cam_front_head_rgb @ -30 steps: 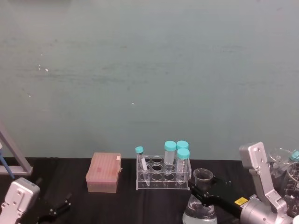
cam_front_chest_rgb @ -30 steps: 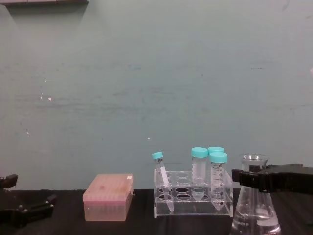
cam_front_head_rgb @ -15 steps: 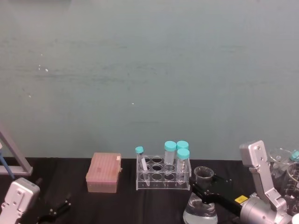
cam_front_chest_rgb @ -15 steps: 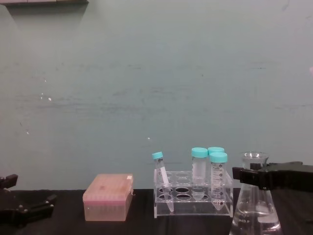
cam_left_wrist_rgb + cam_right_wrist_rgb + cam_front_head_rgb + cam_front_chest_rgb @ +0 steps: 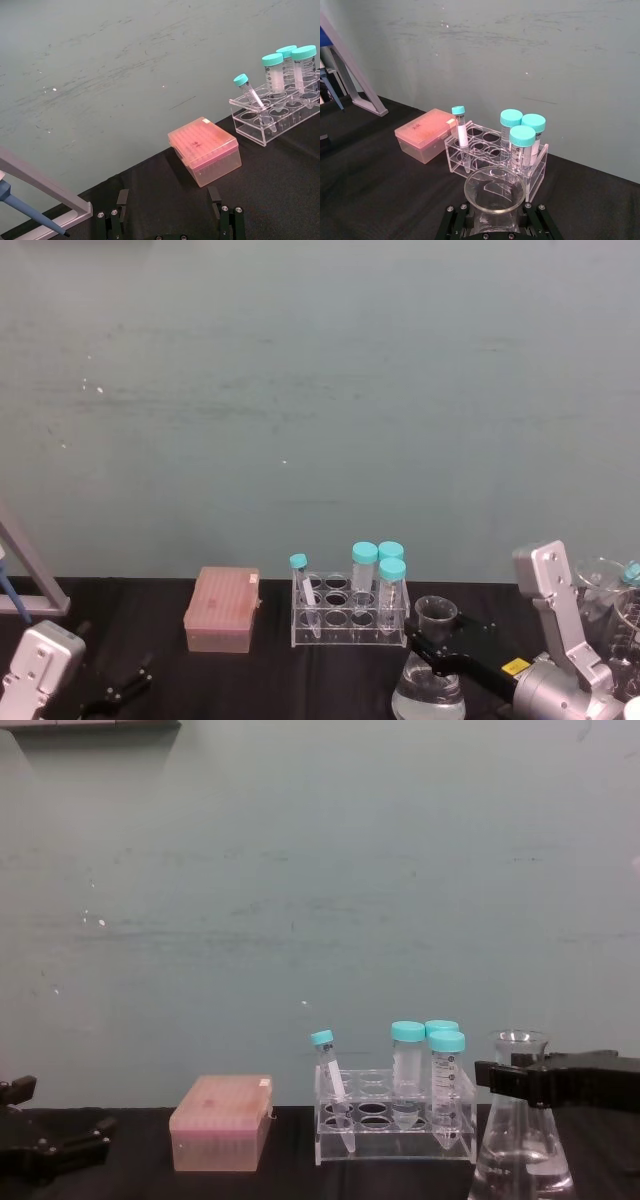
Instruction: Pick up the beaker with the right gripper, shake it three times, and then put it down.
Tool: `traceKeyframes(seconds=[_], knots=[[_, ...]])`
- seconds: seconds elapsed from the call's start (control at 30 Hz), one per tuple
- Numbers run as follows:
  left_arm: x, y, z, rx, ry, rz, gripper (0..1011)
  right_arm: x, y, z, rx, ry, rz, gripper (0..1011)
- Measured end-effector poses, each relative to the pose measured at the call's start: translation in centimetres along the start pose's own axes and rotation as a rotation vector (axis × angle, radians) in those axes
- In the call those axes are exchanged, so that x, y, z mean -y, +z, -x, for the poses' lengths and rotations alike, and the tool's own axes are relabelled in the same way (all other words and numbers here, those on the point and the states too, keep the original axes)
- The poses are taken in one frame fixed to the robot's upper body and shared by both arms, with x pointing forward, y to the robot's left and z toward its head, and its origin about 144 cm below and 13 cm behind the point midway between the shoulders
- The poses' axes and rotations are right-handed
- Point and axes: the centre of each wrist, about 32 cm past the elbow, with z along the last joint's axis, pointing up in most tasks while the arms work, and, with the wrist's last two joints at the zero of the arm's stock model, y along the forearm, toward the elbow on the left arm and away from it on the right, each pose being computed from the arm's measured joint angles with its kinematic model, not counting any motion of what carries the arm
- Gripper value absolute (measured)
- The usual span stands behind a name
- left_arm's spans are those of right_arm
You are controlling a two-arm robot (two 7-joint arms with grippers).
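Beaker [image 5: 522,1140]: clear conical flask, upright, liquid low in its wide base, at the right near edge of the black tabletop [image 5: 270,675], just right of the tube rack; base cut off by the lower edge of the chest view, so contact with the tabletop cannot be told
Right tool [image 5: 512,1076]: black flat jaws closed on the beaker's narrow neck just under the flared rim, reaching in level from the right; rim [image 5: 494,189] seen from above between the two jaws in the right wrist view
Tube rack [image 5: 345,612]: clear plastic, several open wells, three large teal-capped tubes [image 5: 446,1082] upright at its right end, one slim teal-capped tube [image 5: 330,1072] leaning at its left end
Pink tip box [image 5: 222,610]: lid shut, left of the rack, apart from it
Left tool [image 5: 55,1150]: low at the left near corner above the tabletop, black angled fingers spread apart, gripping nothing
Pipette stand [image 5: 45,187]: grey slanted bar at the far left, blue pipette tip beneath it
Other glassware [image 5: 610,605]: clear vessels at the far right edge behind the right arm
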Motion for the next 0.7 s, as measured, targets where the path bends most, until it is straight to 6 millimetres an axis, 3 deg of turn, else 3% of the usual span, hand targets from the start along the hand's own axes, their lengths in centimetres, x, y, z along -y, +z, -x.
traceKeyframes(seconds=[0.7], knots=[[0.00,0.00,0.00,0.000,0.000,0.000,1000,0.20,-0.11,0.05,-0.003,0.000,-0.002,450]])
